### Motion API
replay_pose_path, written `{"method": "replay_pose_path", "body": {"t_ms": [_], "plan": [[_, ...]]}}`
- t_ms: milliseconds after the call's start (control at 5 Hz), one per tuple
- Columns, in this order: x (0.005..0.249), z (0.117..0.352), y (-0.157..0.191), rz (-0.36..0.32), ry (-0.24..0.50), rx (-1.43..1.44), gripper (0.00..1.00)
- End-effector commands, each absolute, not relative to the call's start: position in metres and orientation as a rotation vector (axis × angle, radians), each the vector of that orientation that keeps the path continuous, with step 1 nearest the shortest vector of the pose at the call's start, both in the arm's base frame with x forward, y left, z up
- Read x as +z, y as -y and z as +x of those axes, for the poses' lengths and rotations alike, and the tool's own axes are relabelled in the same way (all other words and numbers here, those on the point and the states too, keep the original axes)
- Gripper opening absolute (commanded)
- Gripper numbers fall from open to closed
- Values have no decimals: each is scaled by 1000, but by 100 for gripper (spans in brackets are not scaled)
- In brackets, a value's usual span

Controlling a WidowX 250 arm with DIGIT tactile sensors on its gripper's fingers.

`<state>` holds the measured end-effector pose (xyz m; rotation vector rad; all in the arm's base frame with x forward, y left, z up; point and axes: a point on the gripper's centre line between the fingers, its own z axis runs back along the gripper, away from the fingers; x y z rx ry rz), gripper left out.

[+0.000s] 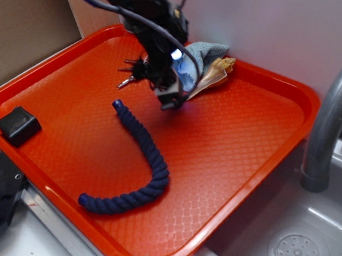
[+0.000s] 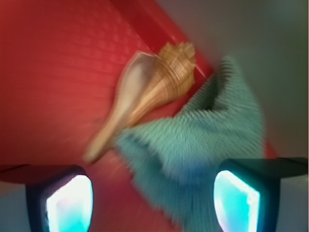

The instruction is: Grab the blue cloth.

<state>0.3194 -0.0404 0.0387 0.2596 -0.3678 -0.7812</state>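
Terry rag: blue cloth is lying at tray far edge, touching shell.
Gripper: fingers are standing apart, straddling cloth's near edge.
Advice: descending squarely, pinching cloth only, avoiding shell.

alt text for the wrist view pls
A blurry close-up shows the open gripper just short of a crumpled blue cloth at the edge of a red tray. A tan conch shell lies beside the cloth, touching its edge.
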Motion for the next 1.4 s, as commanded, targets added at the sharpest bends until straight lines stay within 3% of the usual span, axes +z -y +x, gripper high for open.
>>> {"method": "replay_pose_path", "body": {"t_ms": [0, 200, 400, 600, 800, 1000, 1200], "plan": [[42, 351, 20, 264, 381, -725, 100], [43, 352, 2, 255, 356, -683, 100], [47, 338, -15, 207, 335, -615, 0], [37, 327, -22, 174, 302, -593, 0], [30, 321, -20, 189, 284, -587, 0], [36, 313, -9, 169, 300, -607, 0], [69, 296, 2, 56, 345, -599, 0]]}}
